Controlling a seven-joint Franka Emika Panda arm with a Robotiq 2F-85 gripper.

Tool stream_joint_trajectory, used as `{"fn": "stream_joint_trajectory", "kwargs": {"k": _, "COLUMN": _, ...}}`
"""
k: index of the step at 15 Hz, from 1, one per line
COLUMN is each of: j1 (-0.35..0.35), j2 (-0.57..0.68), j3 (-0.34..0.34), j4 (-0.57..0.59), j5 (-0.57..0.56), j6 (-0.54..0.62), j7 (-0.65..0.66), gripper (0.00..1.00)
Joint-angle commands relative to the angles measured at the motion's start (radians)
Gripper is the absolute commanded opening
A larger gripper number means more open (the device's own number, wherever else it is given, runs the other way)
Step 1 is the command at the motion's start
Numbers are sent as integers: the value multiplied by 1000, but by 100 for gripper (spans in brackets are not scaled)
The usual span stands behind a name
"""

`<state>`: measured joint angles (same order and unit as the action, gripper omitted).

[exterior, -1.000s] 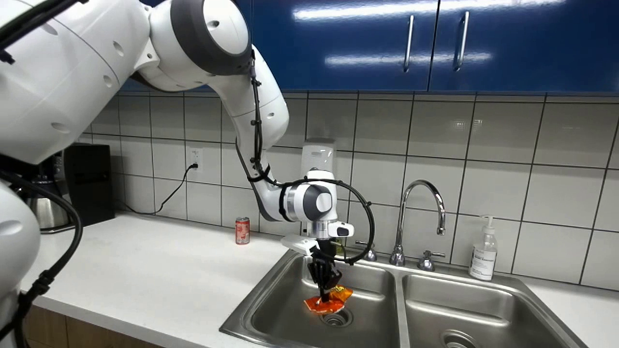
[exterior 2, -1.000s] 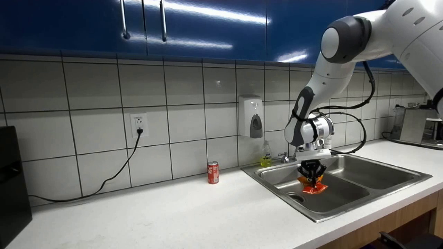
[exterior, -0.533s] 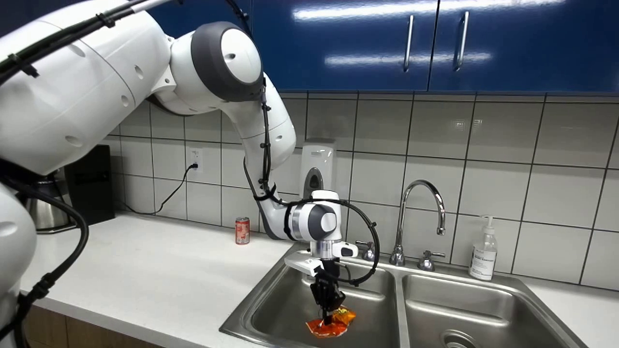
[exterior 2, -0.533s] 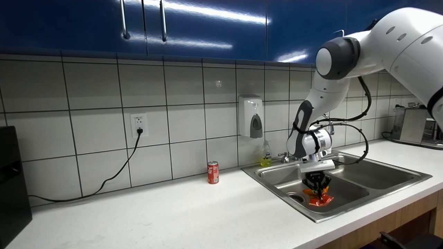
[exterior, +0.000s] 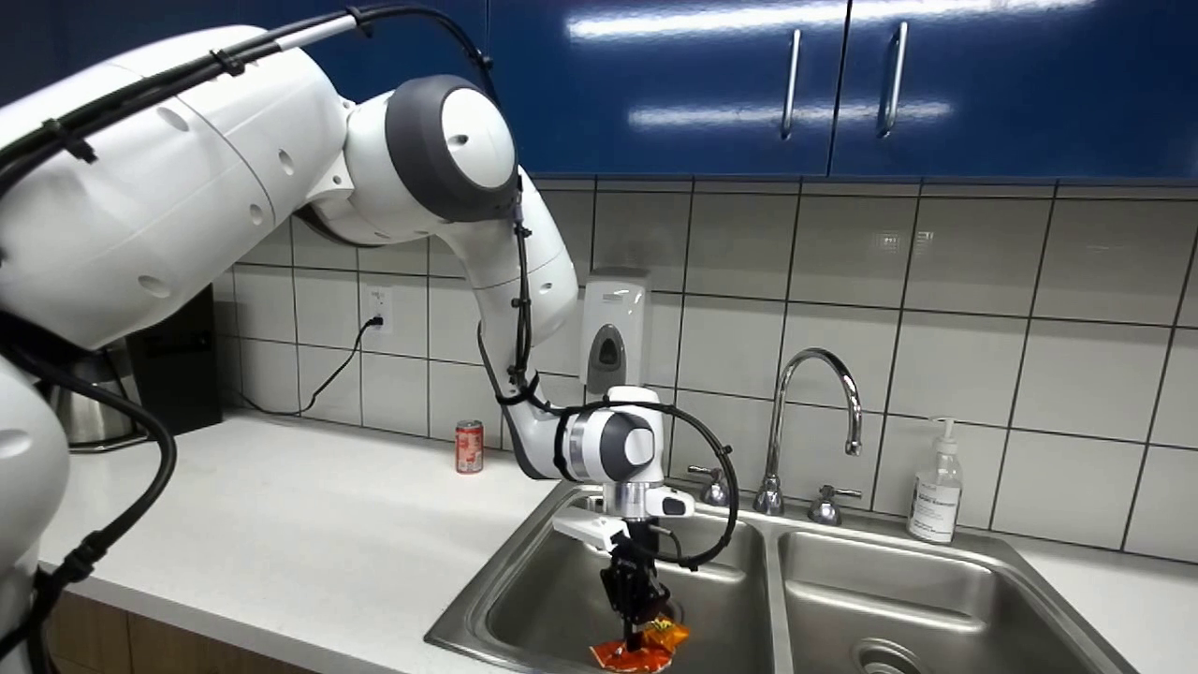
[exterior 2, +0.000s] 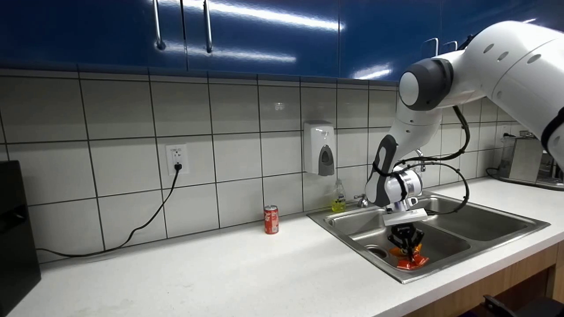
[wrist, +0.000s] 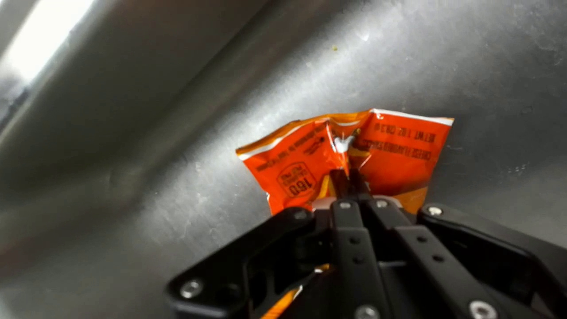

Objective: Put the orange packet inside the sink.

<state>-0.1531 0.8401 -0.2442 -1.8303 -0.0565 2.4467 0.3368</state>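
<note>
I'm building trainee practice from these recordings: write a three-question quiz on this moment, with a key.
1. Multiple choice: at which basin of the sink does the gripper hold the orange cheese-snack packet? A) the one nearer the red soda can; B) the one nearer the pump bottle.
2. True or false: the red soda can lies on its side.
3. Fill in: the wall cabinets are ____.
Key: 1. A; 2. false (upright); 3. blue.
</note>
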Motion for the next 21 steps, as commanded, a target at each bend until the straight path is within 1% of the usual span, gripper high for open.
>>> {"fn": "stream_joint_trajectory", "kwargs": {"k": 1, "j1": -10, "j2": 23, "j3": 0, "j4": 42, "j5": 22, "j6": -51, "j7": -36, "gripper": 0}}
{"fn": "stream_joint_trajectory", "kwargs": {"k": 2, "j1": -9, "j2": 27, "j3": 0, "j4": 45, "j5": 21, "j6": -58, "j7": -37, "gripper": 26}}
{"fn": "stream_joint_trajectory", "kwargs": {"k": 3, "j1": -9, "j2": 29, "j3": -1, "j4": 47, "j5": 21, "j6": -62, "j7": -35, "gripper": 27}}
{"fn": "stream_joint_trajectory", "kwargs": {"k": 4, "j1": -9, "j2": 30, "j3": -1, "j4": 50, "j5": 21, "j6": -66, "j7": -35, "gripper": 32}}
{"fn": "stream_joint_trajectory", "kwargs": {"k": 11, "j1": -3, "j2": -5, "j3": -1, "j4": 61, "j5": 21, "j6": -66, "j7": -35, "gripper": 86}}
{"fn": "stream_joint_trajectory", "kwargs": {"k": 13, "j1": -2, "j2": -19, "j3": 2, "j4": 66, "j5": 16, "j6": -62, "j7": -46, "gripper": 99}}
{"fn": "stream_joint_trajectory", "kwargs": {"k": 15, "j1": 0, "j2": -37, "j3": 2, "j4": 64, "j5": 9, "j6": -55, "j7": -62, "gripper": 100}}
{"fn": "stream_joint_trajectory", "kwargs": {"k": 18, "j1": -5, "j2": -79, "j3": 15, "j4": 51, "j5": 4, "j6": -45, "j7": -119, "gripper": 100}}
{"fn": "stream_joint_trajectory", "kwargs": {"k": 21, "j1": -29, "j2": -129, "j3": 53, "j4": 33, "j5": 6, "j6": -49, "j7": -243, "gripper": 100}}
